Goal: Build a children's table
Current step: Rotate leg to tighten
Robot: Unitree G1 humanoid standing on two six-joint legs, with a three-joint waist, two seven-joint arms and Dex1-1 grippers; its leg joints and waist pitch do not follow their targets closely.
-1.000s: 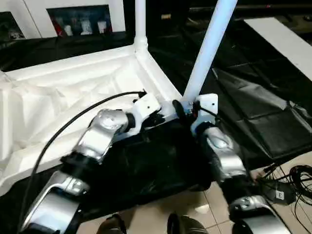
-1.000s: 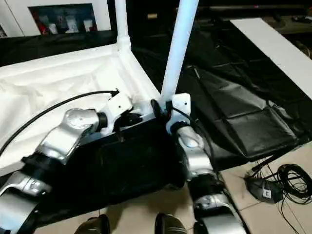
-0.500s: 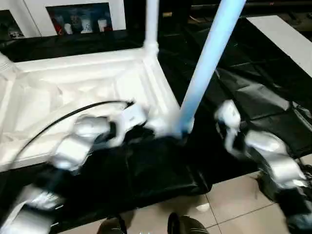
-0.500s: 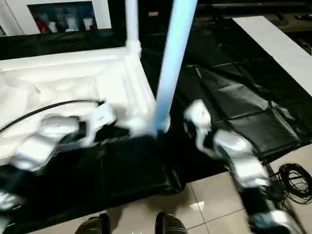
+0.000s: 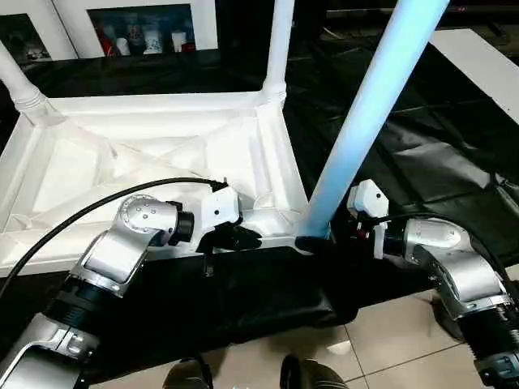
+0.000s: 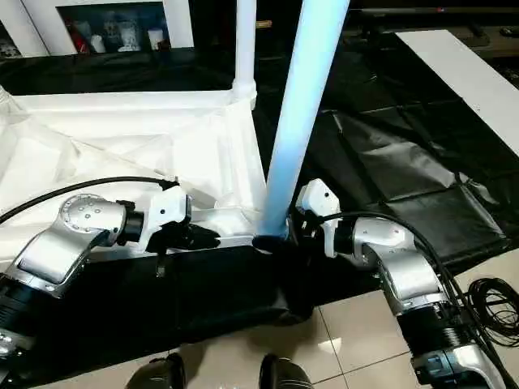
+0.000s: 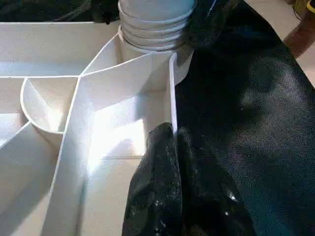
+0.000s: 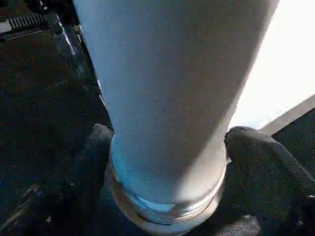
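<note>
- On the black sheet [image 5: 422, 162] covering the worktable, the table top [image 5: 154, 162] is lying upside down with its ribbed underside facing up; its near edge is running across the middle of the head views, just beyond the robot's forearms
- At the near corner on the robot's right, 1 long leg [image 5: 369, 113] is standing in its socket and leaning toward the right as it rises out of frame; 2 more legs are standing at the far corners, 1 at the far right corner [image 5: 278, 44] and 1 at the far left corner [image 5: 18, 85]
- Beyond the table, a white cabinet [image 5: 146, 28] with small items behind glass is showing along the back wall
- The right gripper [image 8: 167, 162] is sitting at the foot of the near leg, its 2 fingers [image 8: 258, 162] spread wide on either side of the leg's base; whether they are pressing on it, I cannot tell
- The left gripper [image 7: 172, 135] is resting at the table top's near edge wall, just left of the near leg's socket; its fingers [image 7: 160, 167] are closed on the thin wall, one on either side of it
</note>
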